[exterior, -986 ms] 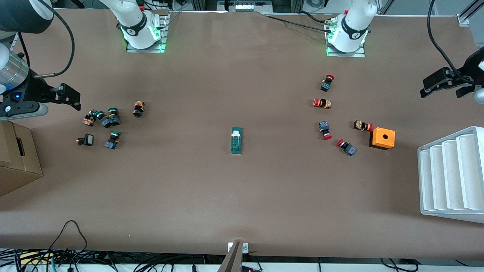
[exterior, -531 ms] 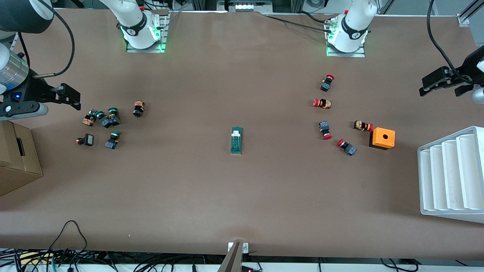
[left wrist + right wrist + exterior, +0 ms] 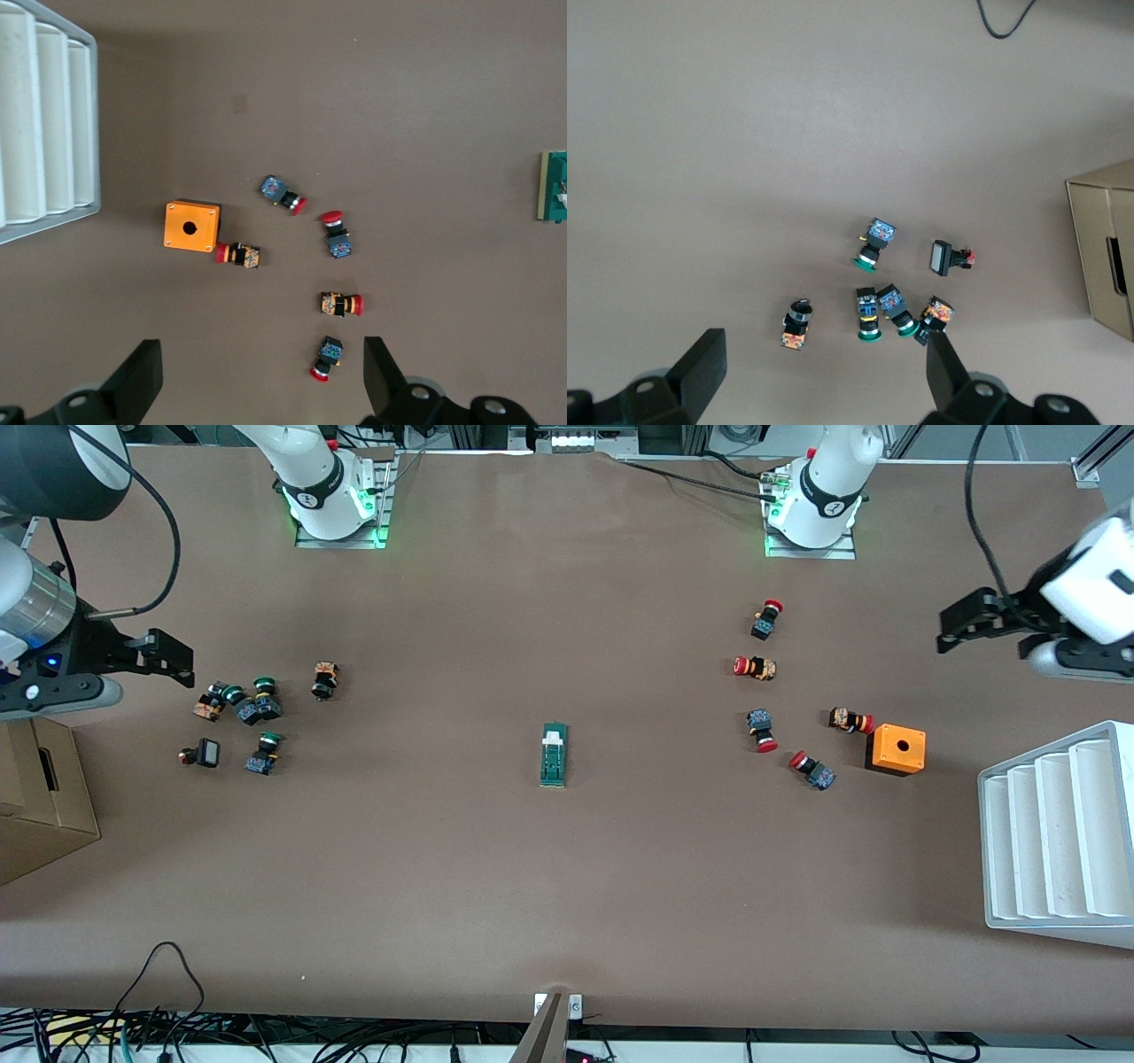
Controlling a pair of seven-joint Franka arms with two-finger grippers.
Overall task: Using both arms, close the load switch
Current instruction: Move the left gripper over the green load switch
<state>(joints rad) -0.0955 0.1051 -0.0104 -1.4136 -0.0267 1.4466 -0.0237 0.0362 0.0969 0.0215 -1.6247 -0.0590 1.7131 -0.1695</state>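
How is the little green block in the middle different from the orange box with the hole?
The narrow green rectangular load switch is long, thin and flat; the orange square box is chunky and stands taller. The load switch has a white tab at one end; the box has a round hole on top. The load switch lies alone mid-table; the box sits toward the left arm's end beside red-capped push buttons. Both rest on the brown table, untouched.

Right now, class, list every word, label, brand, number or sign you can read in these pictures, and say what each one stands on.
None can be read.
Round badge on the right arm's base: too small to read.
Round badge on the left arm's base: too small to read.
Load switch: no legible marking.
Orange box, cardboard box, white tray: no print visible.
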